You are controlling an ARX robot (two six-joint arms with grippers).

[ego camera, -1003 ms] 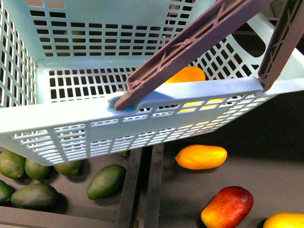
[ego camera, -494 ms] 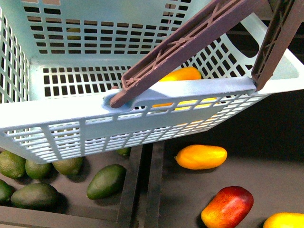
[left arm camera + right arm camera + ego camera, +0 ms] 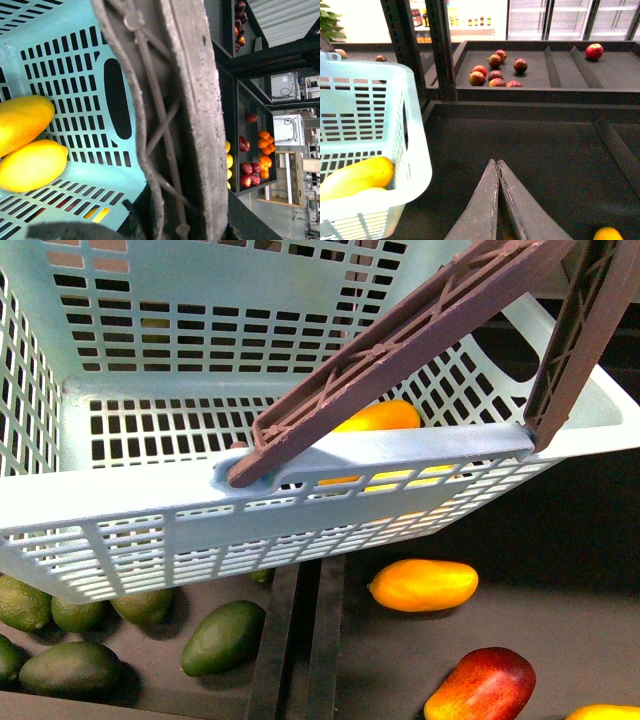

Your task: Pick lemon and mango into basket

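Observation:
The light-blue basket (image 3: pixel 150 520) hangs tilted and fills the upper front view, its brown handles (image 3: pixel 400 350) raised. My left gripper (image 3: pixel 170 217) is shut on the basket's handle (image 3: pixel 190 100). Inside, the long mango (image 3: pixel 22 122) lies touching the plump lemon (image 3: pixel 32 165). The right wrist view shows the same mango (image 3: pixel 360 176) and lemon (image 3: pixel 367 192) behind the basket's rim (image 3: pixel 415 165). My right gripper (image 3: pixel 497 164) is shut and empty, over the dark shelf floor beside the basket.
On the shelf below the basket lie another orange-yellow mango (image 3: pixel 423 585), a red mango (image 3: pixel 480 683) and several green avocados (image 3: pixel 222 636), split by a dark divider (image 3: pixel 300 640). A farther tray holds red fruit (image 3: pixel 495 72). A metal upright (image 3: pixel 440 45) stands behind the basket.
In the front view the basket's near rim is still tilted, right end up and left end down. The fruit on the shelf sits slightly lower in the picture.

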